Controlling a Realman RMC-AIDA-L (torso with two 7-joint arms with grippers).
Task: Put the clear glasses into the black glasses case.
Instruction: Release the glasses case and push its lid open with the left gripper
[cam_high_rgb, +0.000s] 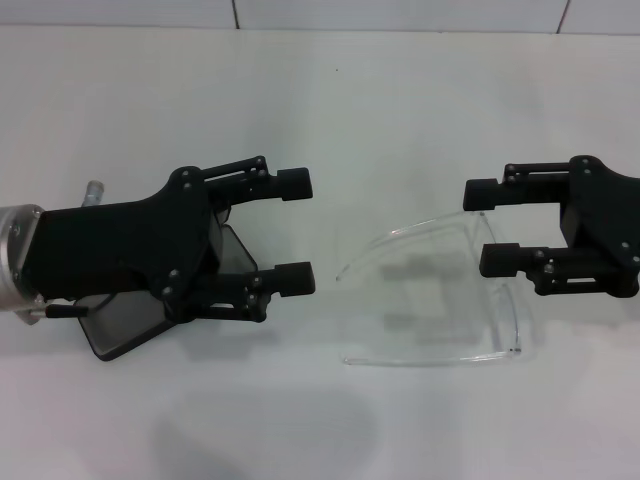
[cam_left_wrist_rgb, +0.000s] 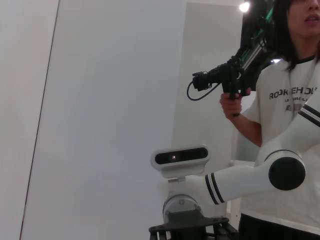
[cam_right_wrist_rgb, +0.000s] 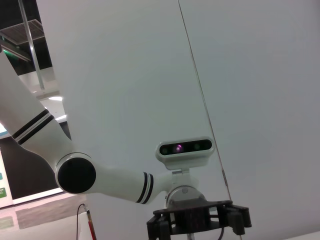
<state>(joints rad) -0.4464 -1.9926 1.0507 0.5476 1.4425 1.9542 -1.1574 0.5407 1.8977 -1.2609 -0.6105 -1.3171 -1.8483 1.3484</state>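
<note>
The clear glasses (cam_high_rgb: 500, 300) lie on the white table right of centre, their thin arms pointing towards my left side. My right gripper (cam_high_rgb: 488, 227) hovers open at the glasses' far right corner, its fingertips over the lens end. Over on the left, my left gripper (cam_high_rgb: 297, 231) is also open and holds nothing. Beneath that left hand lies the black glasses case (cam_high_rgb: 125, 325), mostly covered by it, with a dark flat panel showing at the near side. Neither wrist view shows the glasses or the case.
The white table (cam_high_rgb: 320, 110) runs back to a tiled wall. The left wrist view shows the right arm's wrist camera (cam_left_wrist_rgb: 180, 157) and a person (cam_left_wrist_rgb: 285, 115) holding a black device; the right wrist view shows the left arm's wrist camera (cam_right_wrist_rgb: 185, 148) and a white arm.
</note>
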